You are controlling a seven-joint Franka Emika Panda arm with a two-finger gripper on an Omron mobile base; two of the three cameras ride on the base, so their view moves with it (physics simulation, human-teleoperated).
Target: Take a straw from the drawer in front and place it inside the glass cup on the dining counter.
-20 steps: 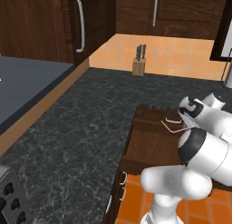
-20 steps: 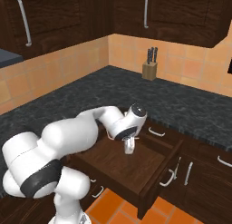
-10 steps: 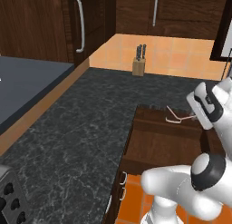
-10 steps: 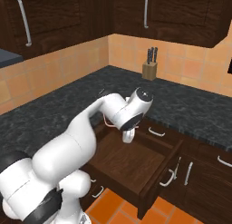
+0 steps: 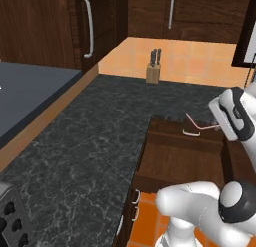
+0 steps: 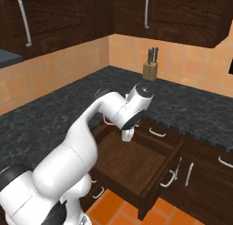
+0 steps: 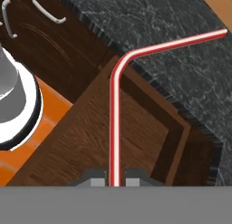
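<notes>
With its jaws pinched on the straw (image 7: 113, 123), the gripper (image 7: 114, 178) hangs above the open drawer (image 6: 136, 169). Gripping the long end probably leaves the bent tip free for the cup.

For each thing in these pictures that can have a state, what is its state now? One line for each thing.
Dark brown wooden drawer: pulled open, its inside looks bare.
Thin red and white striped straw: clamped between the fingertips, lifted above the drawer, bent tip over the black speckled counter.
Two-finger gripper: shut on the straw.
Tall dark cabinet doors: closed.
Wooden knife block: upright, knives in it.
</notes>
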